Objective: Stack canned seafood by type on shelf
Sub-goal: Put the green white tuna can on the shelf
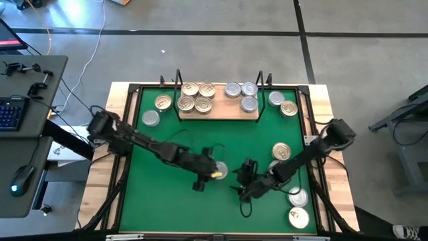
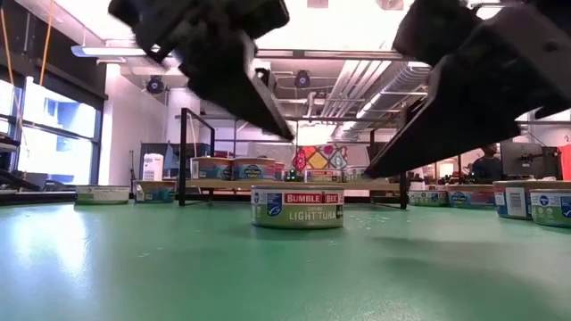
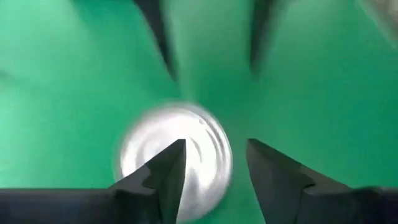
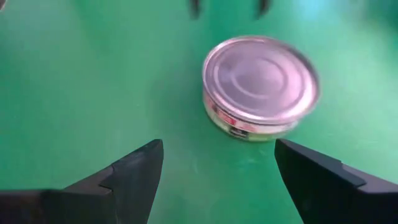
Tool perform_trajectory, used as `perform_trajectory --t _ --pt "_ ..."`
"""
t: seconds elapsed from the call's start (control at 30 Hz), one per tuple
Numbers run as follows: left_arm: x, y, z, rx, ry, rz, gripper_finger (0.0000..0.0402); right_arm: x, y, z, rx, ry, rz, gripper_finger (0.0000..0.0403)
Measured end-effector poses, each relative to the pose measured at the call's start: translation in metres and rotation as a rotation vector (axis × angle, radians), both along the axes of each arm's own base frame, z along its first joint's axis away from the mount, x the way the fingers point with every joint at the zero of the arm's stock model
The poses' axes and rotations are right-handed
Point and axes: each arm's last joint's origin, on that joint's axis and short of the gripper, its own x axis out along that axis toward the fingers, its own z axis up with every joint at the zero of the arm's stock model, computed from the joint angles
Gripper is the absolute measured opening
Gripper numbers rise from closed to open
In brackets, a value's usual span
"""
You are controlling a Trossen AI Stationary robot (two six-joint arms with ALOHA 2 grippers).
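Silver tin (image 3: 177,163) motion-blurred, partly behind left claw (image 3: 214,163) fingers; low view crops both arms at top.

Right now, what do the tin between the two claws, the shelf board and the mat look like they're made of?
The tin looks like silver metal: shiny lid with pressed rings, printed label round its side. The shelf board looks like light, unpainted wood. The mat is green and matte, perhaps rubber or felt; I cannot tell which.

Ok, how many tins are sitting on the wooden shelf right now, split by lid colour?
Gold-lidded tins: 4
Silver-lidded tins: 3
Total on the shelf: 7
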Motion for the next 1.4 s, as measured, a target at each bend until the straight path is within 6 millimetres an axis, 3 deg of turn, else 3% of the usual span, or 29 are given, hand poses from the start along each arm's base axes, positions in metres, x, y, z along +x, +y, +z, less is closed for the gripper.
perform_trajectory --t 0.1,0.23,0.33,0.47,0.73,1.07,1.2,1.4 --pt "-0.014 0.012 -0.013 -0.14 -0.14 0.107 0.0145 0.007 -0.007 -0.01 0.04 0.038 0.013 0.0304" --pt "-0.024 0.026 -0.039 -0.261 -0.175 0.165 0.0126 0.014 -0.02 -0.019 0.093 0.073 -0.031 0.0304" --pt "-0.03 0.029 -0.063 -0.236 -0.135 0.166 0.0114 0.022 -0.026 -0.027 0.127 0.069 -0.027 0.0304" --pt "-0.03 0.03 -0.078 -0.196 -0.118 0.225 0.0104 0.029 -0.03 -0.035 0.134 0.044 -0.021 0.0304" --pt "-0.033 0.021 -0.083 -0.124 -0.115 0.242 0.0092 0.025 -0.025 -0.02 0.13 0.011 0.01 0.0304" --pt "-0.045 0.018 -0.041 -0.146 -0.151 0.265 0.0091 0.022 -0.02 -0.007 0.13 -0.028 -0.014 0.0304" --pt "-0.049 0.021 -0.054 -0.13 -0.055 0.314 0.0091 0.022 -0.021 -0.007 0.13 -0.029 -0.021 0.0304" --pt "-0.043 0.009 -0.08 -0.133 -0.055 0.314 0.0091 0.024 -0.021 -0.014 0.129 -0.025 -0.024 0.0304"
